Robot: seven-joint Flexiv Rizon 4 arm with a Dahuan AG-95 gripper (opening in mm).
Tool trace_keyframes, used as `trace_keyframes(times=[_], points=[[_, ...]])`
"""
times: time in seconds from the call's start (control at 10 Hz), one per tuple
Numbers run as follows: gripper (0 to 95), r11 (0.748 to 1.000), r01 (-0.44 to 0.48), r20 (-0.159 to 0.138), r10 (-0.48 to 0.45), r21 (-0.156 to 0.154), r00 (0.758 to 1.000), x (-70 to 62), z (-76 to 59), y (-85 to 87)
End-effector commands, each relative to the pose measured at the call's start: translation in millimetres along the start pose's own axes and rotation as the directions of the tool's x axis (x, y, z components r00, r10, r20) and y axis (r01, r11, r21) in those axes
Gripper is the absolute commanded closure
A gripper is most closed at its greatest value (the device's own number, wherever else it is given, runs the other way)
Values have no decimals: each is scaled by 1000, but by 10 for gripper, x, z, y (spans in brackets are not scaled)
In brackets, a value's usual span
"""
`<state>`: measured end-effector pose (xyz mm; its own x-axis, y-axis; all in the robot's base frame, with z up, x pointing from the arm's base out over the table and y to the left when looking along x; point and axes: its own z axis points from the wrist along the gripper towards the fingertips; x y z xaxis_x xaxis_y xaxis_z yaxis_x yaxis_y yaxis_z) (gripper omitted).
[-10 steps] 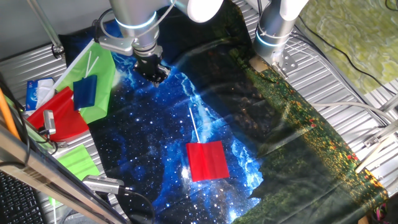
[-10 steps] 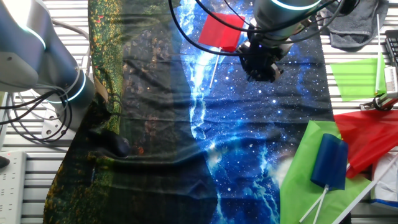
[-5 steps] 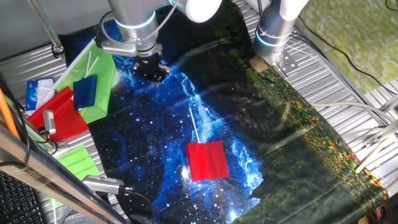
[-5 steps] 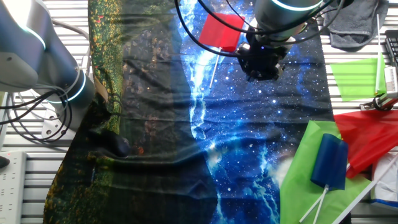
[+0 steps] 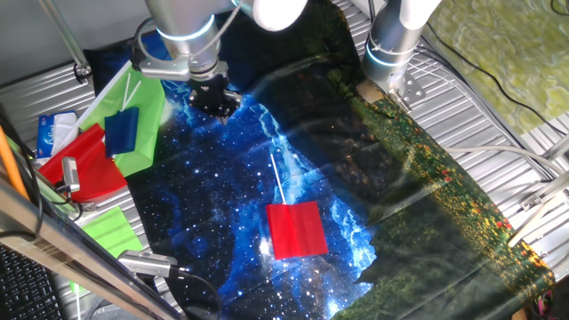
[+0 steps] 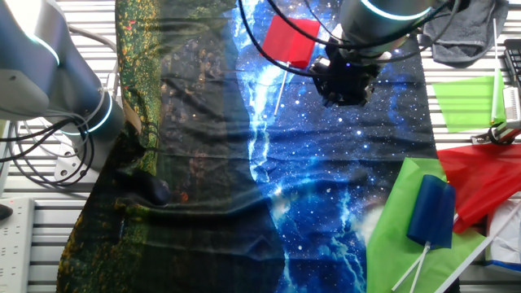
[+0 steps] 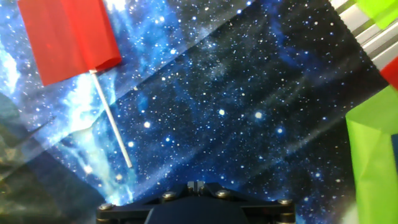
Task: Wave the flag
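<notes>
The flag lies flat on the starry blue cloth: a small red cloth [image 5: 296,229] on a thin white stick [image 5: 277,178]. It also shows in the other fixed view [image 6: 291,39] and at the top left of the hand view [image 7: 67,34], its stick pointing towards the hand. My gripper [image 5: 217,102] hovers above the cloth, a stick-length away from the flag's stick end. It shows in the other fixed view [image 6: 348,85] too. In the hand view the gripper [image 7: 196,185] has its fingertips pressed together with nothing between them.
A larger red flag [image 5: 84,160], a blue flag [image 5: 122,129] and a lime-green flag [image 5: 147,111] lie at the left edge. Another lime-green flag [image 5: 111,231] lies nearer the front. A second arm's base [image 5: 391,44] stands at the back. A grey cloth [image 6: 464,37] lies nearby.
My gripper has turned a little but stayed in the same place. The flag has not moved.
</notes>
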<state>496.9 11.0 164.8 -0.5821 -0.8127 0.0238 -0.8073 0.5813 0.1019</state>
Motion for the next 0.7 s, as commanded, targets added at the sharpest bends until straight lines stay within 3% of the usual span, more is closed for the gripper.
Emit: trace_keyframes(times=[0.1,0.2,0.3,0.4,0.6,0.7], points=[[950,999,-36,-4,36,22,999,-75,53,324],[950,998,-56,2,56,33,998,-126,149,551],[950,996,-70,17,69,50,997,-185,317,783],[950,995,-91,31,90,47,995,-245,524,967],[950,990,-132,35,130,47,991,-394,860,1250],[950,989,-140,49,138,46,989,-491,1095,1362]])
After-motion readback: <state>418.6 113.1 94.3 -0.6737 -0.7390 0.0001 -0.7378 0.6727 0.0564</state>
